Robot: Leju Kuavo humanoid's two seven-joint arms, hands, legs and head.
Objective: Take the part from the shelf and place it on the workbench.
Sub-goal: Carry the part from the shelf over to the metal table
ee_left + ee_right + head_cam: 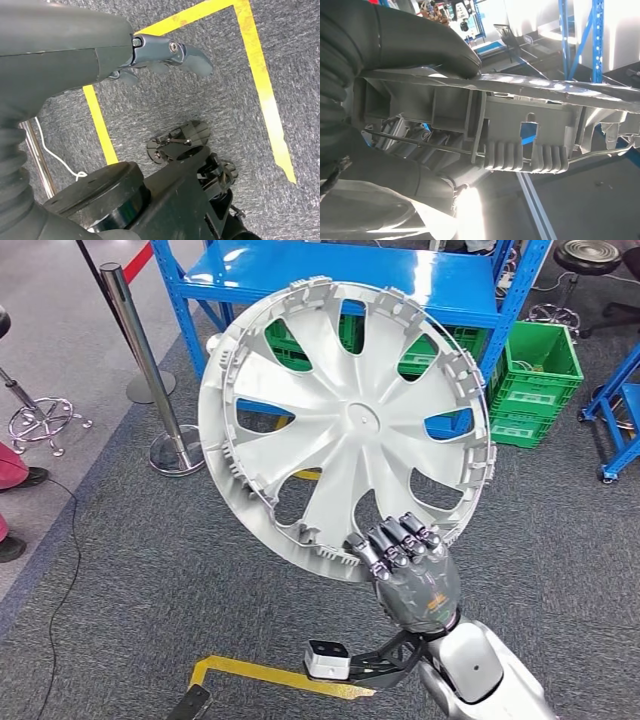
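Observation:
A large silver wheel cover (343,425) with spokes and a clipped rim is held up in the air in front of the blue shelf (362,280). My right hand (411,570) grips its lower rim, dark fingers curled over the edge. Up close in the right wrist view, the rim (516,117) with its ribbed clips runs across, with my thumb (433,47) lying on it. My left hand (166,52) hangs low over the grey carpet, its fingers extended and holding nothing.
Green crates (532,380) stand under and right of the shelf. A chrome stanchion (151,370) with a round base stands at the left. Yellow floor tape (264,675) marks the carpet near my feet. A stool base (38,420) is at far left.

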